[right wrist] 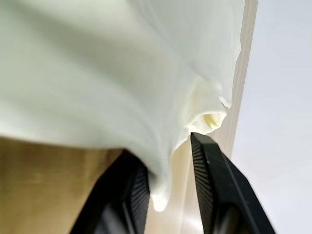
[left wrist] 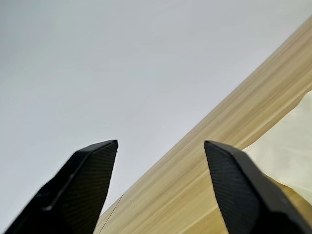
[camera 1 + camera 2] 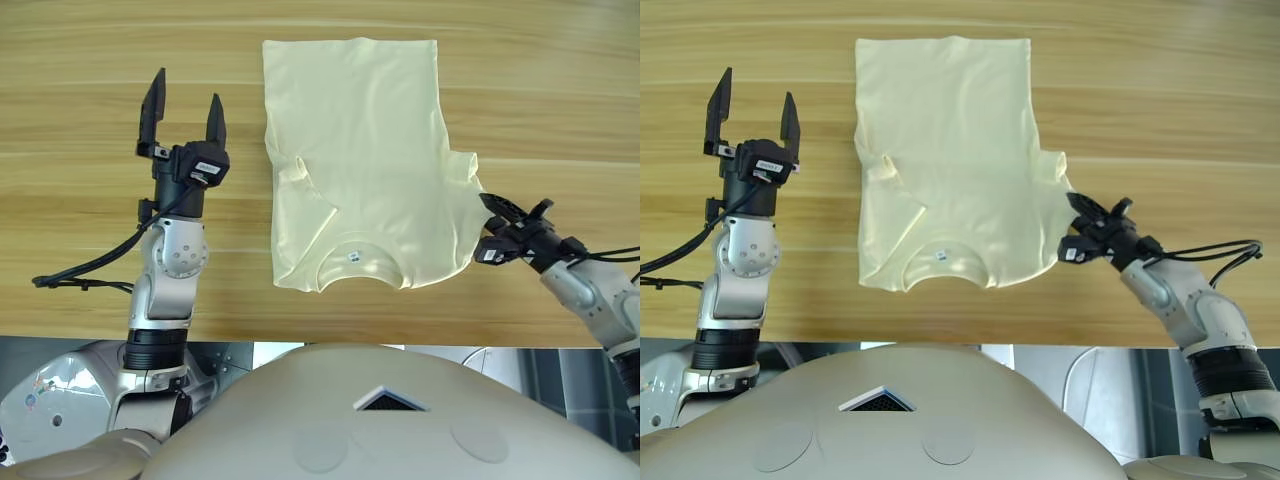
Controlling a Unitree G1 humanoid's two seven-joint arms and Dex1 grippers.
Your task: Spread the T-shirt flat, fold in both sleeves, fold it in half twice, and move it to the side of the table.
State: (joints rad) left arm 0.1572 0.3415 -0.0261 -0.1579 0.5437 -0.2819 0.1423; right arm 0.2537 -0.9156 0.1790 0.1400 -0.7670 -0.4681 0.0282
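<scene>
A pale yellow T-shirt [image 3: 360, 150] lies on the wooden table [image 3: 80, 230], collar toward me and hem at the far side. Its left sleeve [image 3: 300, 190] is folded in over the body. My right gripper [image 3: 487, 225] is at the shirt's right edge by the sleeve, shut on the cloth. In the right wrist view the fabric [image 1: 97, 63] drapes between its black fingers [image 1: 214, 180] and is lifted slightly off the wood. My left gripper [image 3: 185, 85] is open and holds nothing. It points forward over bare wood, left of the shirt and apart from it.
A black cable [image 3: 80, 275] trails from the left arm across the table near its front edge [image 3: 300, 345]. Bare wood stretches on both sides of the shirt and beyond its hem.
</scene>
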